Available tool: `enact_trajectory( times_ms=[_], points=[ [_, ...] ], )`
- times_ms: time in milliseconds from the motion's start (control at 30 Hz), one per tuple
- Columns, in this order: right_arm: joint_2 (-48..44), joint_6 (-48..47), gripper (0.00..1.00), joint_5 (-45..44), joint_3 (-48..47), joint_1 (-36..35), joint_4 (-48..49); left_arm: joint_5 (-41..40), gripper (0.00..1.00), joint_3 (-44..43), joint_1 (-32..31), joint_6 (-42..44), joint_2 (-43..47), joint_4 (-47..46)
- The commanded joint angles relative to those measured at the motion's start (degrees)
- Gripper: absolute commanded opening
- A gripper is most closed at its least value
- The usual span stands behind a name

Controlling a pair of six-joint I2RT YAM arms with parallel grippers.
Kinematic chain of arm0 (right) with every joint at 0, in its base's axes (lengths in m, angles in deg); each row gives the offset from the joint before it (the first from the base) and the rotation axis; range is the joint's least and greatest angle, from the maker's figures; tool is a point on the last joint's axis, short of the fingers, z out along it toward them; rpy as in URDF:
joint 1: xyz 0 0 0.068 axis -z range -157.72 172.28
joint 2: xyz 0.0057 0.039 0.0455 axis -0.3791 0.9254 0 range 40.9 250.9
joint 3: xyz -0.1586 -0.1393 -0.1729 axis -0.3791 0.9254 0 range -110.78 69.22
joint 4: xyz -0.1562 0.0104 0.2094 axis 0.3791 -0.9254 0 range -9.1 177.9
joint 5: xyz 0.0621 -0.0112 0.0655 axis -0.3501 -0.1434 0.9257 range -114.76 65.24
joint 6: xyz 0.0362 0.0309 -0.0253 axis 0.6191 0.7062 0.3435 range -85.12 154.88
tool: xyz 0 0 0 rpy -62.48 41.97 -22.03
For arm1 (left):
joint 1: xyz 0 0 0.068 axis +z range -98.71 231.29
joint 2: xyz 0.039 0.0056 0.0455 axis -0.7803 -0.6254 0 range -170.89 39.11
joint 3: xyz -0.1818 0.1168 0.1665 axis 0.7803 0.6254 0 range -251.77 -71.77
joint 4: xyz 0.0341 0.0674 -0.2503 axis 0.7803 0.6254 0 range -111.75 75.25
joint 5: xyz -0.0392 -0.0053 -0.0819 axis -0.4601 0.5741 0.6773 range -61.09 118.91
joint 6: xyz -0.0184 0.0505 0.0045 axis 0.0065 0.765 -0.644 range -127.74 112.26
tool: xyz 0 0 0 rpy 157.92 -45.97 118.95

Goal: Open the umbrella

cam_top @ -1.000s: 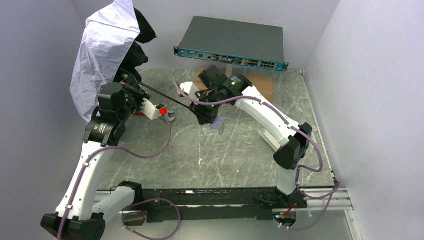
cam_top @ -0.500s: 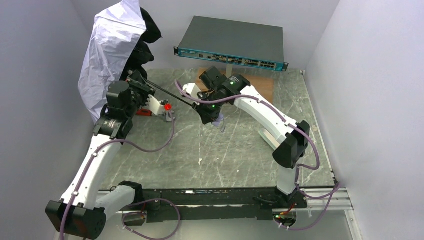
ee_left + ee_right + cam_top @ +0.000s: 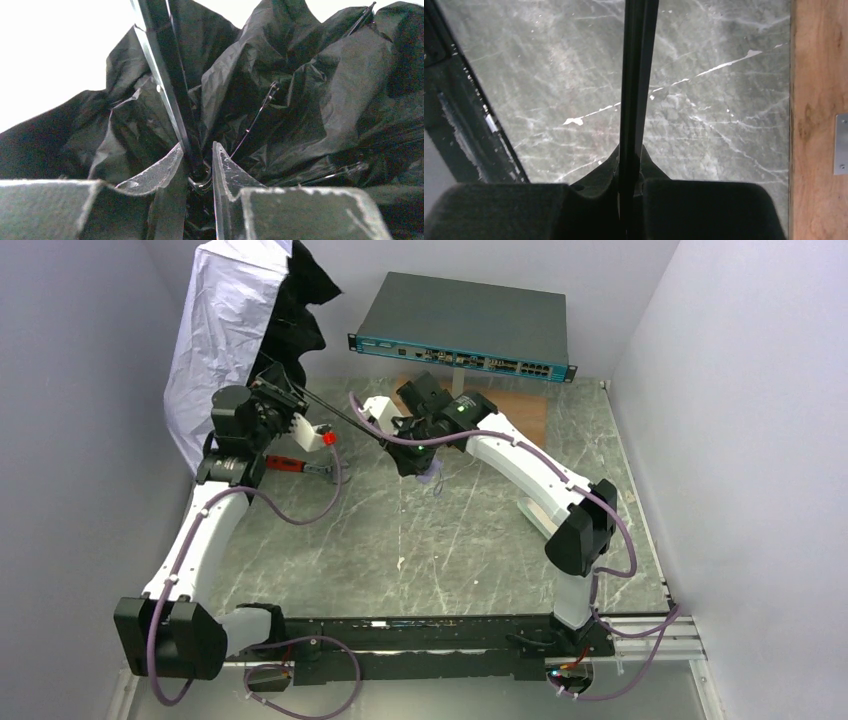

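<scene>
The umbrella (image 3: pixel 225 330) stands half-spread at the back left, with pale lavender fabric outside and black lining (image 3: pixel 320 90) inside. Its thin black shaft (image 3: pixel 345 420) slants down to the right. My left gripper (image 3: pixel 285 395) sits at the canopy end. In the left wrist view the left gripper (image 3: pixel 198 145) is open by a narrow gap, loosely round the shaft (image 3: pixel 170 85) just above a metal ring. My right gripper (image 3: pixel 405 455) is at the lower end; in its wrist view the right gripper (image 3: pixel 631 152) is shut on the shaft (image 3: pixel 636 75). The pale handle (image 3: pixel 433 473) pokes out below it.
A grey network switch (image 3: pixel 460 325) rests on a wooden block (image 3: pixel 525 410) at the back. A small red-handled tool (image 3: pixel 290 464) lies on the marble table (image 3: pixel 450 540) under my left arm. Walls close in on the left, back and right.
My left arm has swung toward the back, and the canopy has lifted and tipped more upright. The left jaws have loosened on the shaft; the right jaws have shut on it.
</scene>
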Motion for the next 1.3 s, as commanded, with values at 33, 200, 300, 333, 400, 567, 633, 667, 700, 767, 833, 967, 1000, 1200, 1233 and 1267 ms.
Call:
enact_trajectory(
  times_ms=[33, 200, 300, 333, 400, 567, 633, 667, 700, 767, 833, 967, 1000, 1200, 1233, 1267],
  points=[
    [-11.29, -12.52, 0.00, 5.17, 4.89, -1.62, -9.49, -18.48, 0.27, -4.95, 17.82, 0.49, -5.75, -12.64],
    [-12.84, -11.59, 0.00, 4.51, 8.26, -1.61, -8.72, -17.72, 0.27, -8.42, 22.80, 0.74, -8.69, -13.70],
    [-13.08, -11.39, 0.00, 4.33, 8.92, -1.57, -8.89, -18.46, 0.25, -10.06, 24.24, 1.39, -10.41, -15.15],
    [-13.16, -11.40, 0.00, 4.38, 9.00, -1.60, -8.94, -18.57, 0.24, -10.56, 24.48, 1.40, -10.78, -15.29],
    [-13.45, -11.39, 0.00, 4.34, 9.40, -1.60, -8.62, -18.67, 0.23, -11.44, 24.91, 1.44, -11.65, -15.96],
    [-14.38, -11.59, 0.00, 3.89, 10.92, -1.52, -8.04, -20.19, 0.23, -15.60, 26.00, 1.69, -14.30, -17.78],
    [-15.21, -11.48, 0.00, 3.63, 12.22, -1.44, -7.12, -20.56, 0.22, -17.80, 26.41, 1.53, -15.12, -18.09],
    [-15.69, -11.52, 0.00, 3.59, 12.73, -1.44, -6.72, -20.60, 0.22, -19.22, 26.70, 1.56, -15.50, -18.09],
    [-15.98, -11.48, 0.00, 3.53, 13.15, -1.40, -6.44, -20.61, 0.21, -20.29, 27.02, 1.62, -15.83, -18.16],
    [-16.29, -11.40, 0.00, 3.51, 13.82, -1.31, -6.26, -20.61, 0.19, -22.47, 27.58, 2.19, -16.56, -17.75],
    [-16.59, -11.46, 0.00, 3.42, 14.52, -1.31, -6.00, -20.74, 0.18, -24.56, 28.07, 2.47, -17.42, -17.38],
    [-17.23, -11.82, 0.00, 3.42, 16.13, -1.09, -5.46, -20.78, 0.13, -26.94, 28.88, 3.35, -18.62, -17.23],
    [-17.37, -11.89, 0.00, 3.39, 16.38, -1.12, -5.40, -20.74, 0.09, -27.09, 29.08, 3.78, -18.80, -17.65],
    [-17.80, -12.30, 0.00, 3.18, 18.58, -0.34, -5.50, -20.56, 0.00, -29.10, 30.68, 4.23, -20.48, -19.40],
    [-17.93, -12.37, 0.00, 3.19, 19.11, -0.14, -5.40, -20.64, 0.00, -30.00, 31.01, 4.25, -21.11, -19.59],
    [-18.03, -12.41, 0.00, 3.11, 19.60, -0.05, -5.25, -20.75, 0.00, -31.11, 31.39, 4.20, -21.76, -19.65]
  ],
)
